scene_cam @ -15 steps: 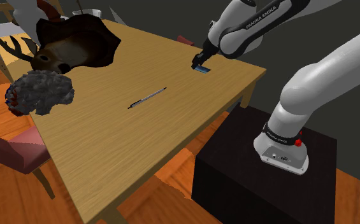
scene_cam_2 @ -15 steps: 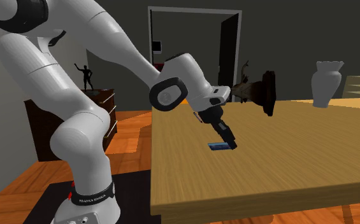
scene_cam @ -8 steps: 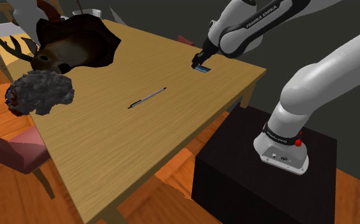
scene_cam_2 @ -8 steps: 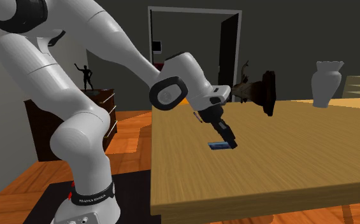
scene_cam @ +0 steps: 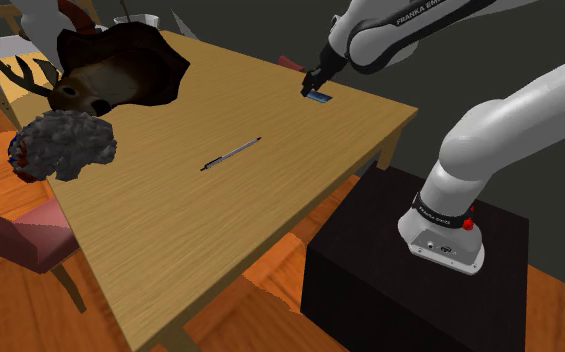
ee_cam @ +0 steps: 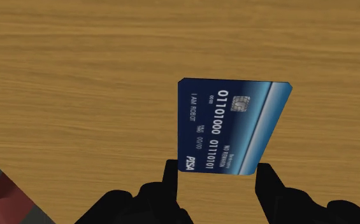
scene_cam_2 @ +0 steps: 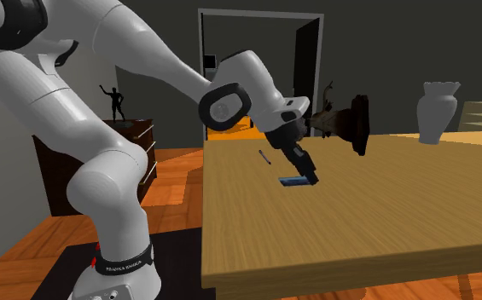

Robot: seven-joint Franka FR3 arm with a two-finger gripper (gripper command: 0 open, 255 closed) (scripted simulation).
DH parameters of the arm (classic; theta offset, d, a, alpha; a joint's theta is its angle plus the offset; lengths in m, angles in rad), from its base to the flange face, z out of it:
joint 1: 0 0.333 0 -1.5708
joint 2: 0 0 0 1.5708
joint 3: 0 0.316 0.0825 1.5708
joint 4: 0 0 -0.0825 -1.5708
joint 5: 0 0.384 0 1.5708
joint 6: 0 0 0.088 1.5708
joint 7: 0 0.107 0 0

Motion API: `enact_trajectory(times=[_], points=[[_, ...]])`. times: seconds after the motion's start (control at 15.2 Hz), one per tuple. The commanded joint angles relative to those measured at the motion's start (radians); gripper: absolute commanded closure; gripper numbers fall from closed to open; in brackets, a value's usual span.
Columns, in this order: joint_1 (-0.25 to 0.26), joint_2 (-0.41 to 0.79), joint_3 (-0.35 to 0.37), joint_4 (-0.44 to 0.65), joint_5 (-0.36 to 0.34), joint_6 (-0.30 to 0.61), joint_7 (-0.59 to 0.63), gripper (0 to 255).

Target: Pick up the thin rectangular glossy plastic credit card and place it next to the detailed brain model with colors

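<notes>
A dark blue credit card (ee_cam: 232, 127) with white numbers and a chip hangs above the wooden table (ee_cam: 76, 63), tilted. My gripper (ee_cam: 216, 177) is shut on its near edge, one finger at each side. In the shoulder view the gripper (scene_cam: 311, 88) holds the card (scene_cam: 319, 97) over the table's far right corner. In the second exterior view the card (scene_cam_2: 294, 181) hovers just off the tabletop under the gripper (scene_cam_2: 310, 176). The brain model (scene_cam: 62, 145), grey with red patches, sits at the table's left edge, far from the card.
A mounted deer head (scene_cam: 110, 70) lies behind the brain model. A pen (scene_cam: 232, 153) rests mid-table between the card and the brain. A white vase (scene_cam_2: 439, 111) stands at the far end. A red-cushioned chair (scene_cam: 20, 235) is by the table's left side. The black stand (scene_cam: 420, 280) is lower right.
The gripper has risen with the card, lifting it off the tabletop near the corner. The pen, the brain model and the deer head have not moved.
</notes>
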Motion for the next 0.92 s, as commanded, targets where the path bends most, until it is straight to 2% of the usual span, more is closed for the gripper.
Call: enact_trajectory(times=[0.0,0.86], points=[[-0.002,-0.015,0.001,0.022,-0.001,-0.038,0.001,255],[-0.008,-0.090,0.003,0.155,-0.008,-0.246,0.008,255]])
